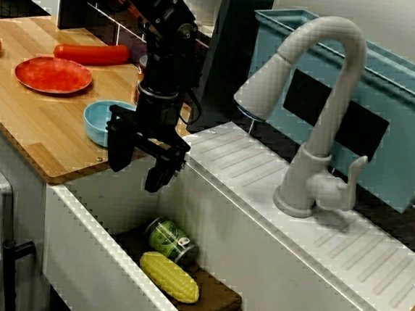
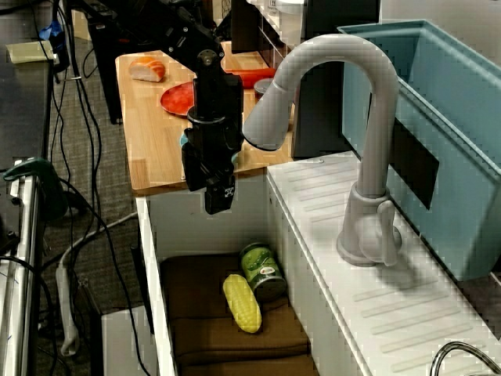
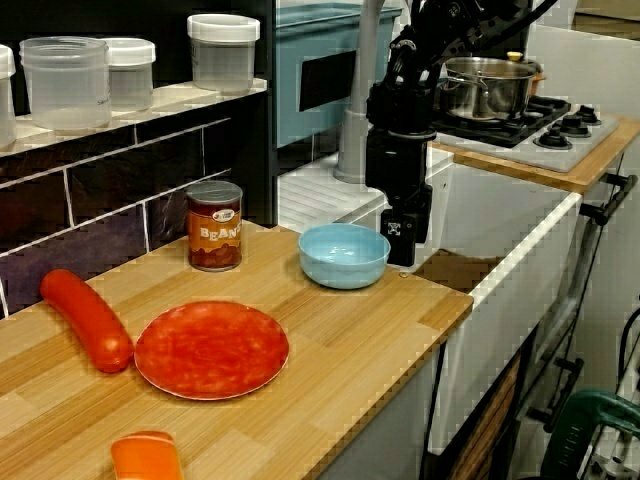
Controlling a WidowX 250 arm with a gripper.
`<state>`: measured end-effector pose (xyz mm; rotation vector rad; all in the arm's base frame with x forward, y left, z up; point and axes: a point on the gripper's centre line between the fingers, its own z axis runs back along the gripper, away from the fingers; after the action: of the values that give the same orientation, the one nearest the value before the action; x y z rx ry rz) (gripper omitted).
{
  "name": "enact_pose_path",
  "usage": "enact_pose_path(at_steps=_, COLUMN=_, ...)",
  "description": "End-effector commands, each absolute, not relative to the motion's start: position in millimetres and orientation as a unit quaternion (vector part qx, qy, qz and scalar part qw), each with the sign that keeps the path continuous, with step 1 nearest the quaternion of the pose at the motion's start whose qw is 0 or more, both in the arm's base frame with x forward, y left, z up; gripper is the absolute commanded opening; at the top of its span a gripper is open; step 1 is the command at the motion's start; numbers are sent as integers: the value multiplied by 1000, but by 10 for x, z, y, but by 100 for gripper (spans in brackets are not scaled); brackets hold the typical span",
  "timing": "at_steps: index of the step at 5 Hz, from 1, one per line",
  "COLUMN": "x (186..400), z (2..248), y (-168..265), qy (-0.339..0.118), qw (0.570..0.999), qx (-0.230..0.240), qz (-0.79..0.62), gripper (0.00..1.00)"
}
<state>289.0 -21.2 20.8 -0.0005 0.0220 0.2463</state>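
My gripper (image 1: pixel 140 163) hangs open and points down over the left end of the sink, just past the wooden counter's edge, with nothing between its fingers. The nearest thing is a light blue bowl (image 1: pixel 103 121) on the counter right beside it. In the view across the counter the gripper (image 3: pixel 405 236) stands just right of that bowl (image 3: pixel 344 256), apart from it. Far below, on a brown cloth (image 1: pixel 218 300) in the sink, lie a green can (image 1: pixel 172 241) on its side and a yellow corn cob (image 1: pixel 170 277). The view along the sink shows the gripper (image 2: pixel 208 191) well above both.
On the counter are a red plate (image 3: pixel 211 348), a long red sausage (image 3: pixel 88 318), a beans can (image 3: pixel 215 226) and a salmon sushi piece (image 2: pixel 147 69). A grey faucet (image 1: pixel 319 122) arches over the sink's ribbed rim. A teal bin (image 1: pixel 390 106) stands behind it.
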Motion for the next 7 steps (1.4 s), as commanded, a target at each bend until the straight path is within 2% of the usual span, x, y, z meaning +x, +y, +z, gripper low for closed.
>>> enact_pose_path(at_steps=1, x=2890, z=208, y=-212, qy=11, qw=992, qx=0, qz=123, gripper=100)
enact_pose_path(at_steps=2, x=2875, z=231, y=-207, qy=22, qw=993, qx=-5, qz=117, gripper=0)
enact_pose_path(at_steps=4, x=2864, z=258, y=-229, qy=21, qw=994, qx=-14, qz=109, gripper=0)
enact_pose_path(at_steps=5, x=2797, z=369, y=-331, qy=4, qw=996, qx=-25, qz=88, gripper=0)
enact_pose_path(at_steps=7, x=2914, z=480, y=-312, qy=-15, qw=994, qx=-38, qz=100, gripper=0)
